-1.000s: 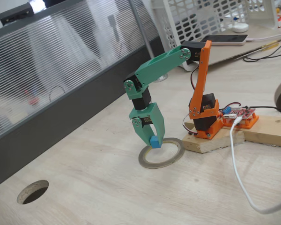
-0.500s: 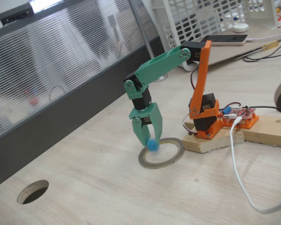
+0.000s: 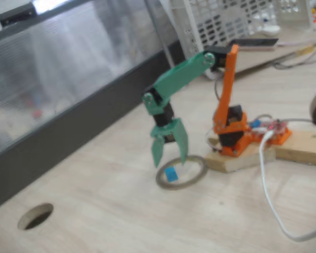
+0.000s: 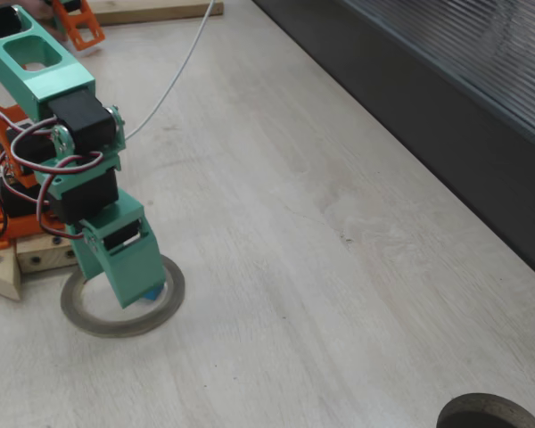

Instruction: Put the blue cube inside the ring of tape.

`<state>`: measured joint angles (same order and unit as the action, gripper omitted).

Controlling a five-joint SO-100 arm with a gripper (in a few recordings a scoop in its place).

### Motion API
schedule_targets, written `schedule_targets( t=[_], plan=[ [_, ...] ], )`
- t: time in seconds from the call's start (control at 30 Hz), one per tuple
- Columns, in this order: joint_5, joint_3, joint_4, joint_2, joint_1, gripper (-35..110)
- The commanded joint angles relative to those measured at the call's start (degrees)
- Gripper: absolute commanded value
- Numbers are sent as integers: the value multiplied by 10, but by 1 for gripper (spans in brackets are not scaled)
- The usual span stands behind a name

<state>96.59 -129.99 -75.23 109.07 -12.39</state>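
The blue cube lies on the table inside the ring of tape, close to the ring's left inner edge in this fixed view. My green gripper hangs just above the cube, open, with nothing between its fingers. In the other fixed view the gripper covers most of the blue cube, of which a small corner peeks out, and the ring of tape lies flat under it.
The arm's orange base stands on a wooden block right of the ring. A white cable trails over the table. A round hole is cut in the tabletop at the front left. A dark panel wall runs behind.
The gripper held the cube over the ring's edge; it has since opened and moved a little sideways, and the cube now rests on the table inside the ring.
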Motion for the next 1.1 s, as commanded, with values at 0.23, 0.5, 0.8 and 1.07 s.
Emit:
schedule_targets(
  t=[0.23, 0.5, 0.8, 1.07],
  plan=[
    [9, 0, -7, 11, -6, 55],
    [10, 69, -13, 11, -6, 55],
    [10, 159, -13, 11, -10, 49],
    [6, 209, -13, 11, -96, 7]
  ],
)
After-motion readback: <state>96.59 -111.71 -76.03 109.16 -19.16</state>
